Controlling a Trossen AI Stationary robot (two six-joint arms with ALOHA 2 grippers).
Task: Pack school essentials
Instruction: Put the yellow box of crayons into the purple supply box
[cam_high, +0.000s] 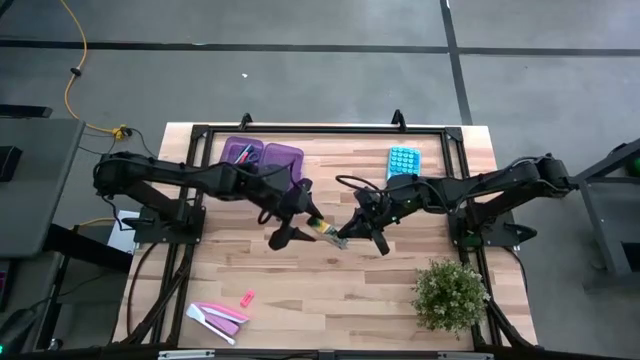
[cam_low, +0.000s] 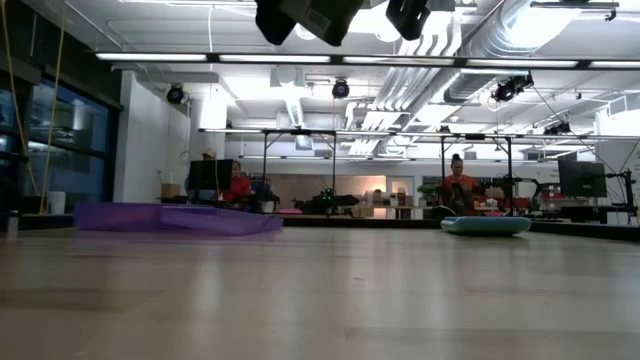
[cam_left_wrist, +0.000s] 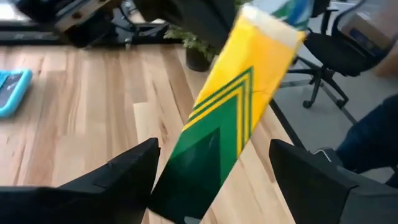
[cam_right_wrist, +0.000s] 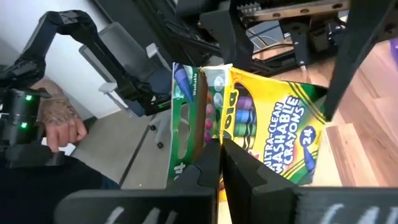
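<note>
The crayon box (cam_high: 328, 231) hangs above mid-surface in a handover. The right pincer (cam_right_wrist: 221, 155) is clamped on its edge, while the left pincer (cam_left_wrist: 211, 180) straddles it with fingers spread. Likely next: one grip takes it to the purple case (cam_high: 262, 158).

A big room with a grey floor (cam_high: 300, 80), long ceiling lights (cam_low: 200, 57), white pipes (cam_low: 520, 30) and desks (cam_low: 480, 212) far back.
</note>
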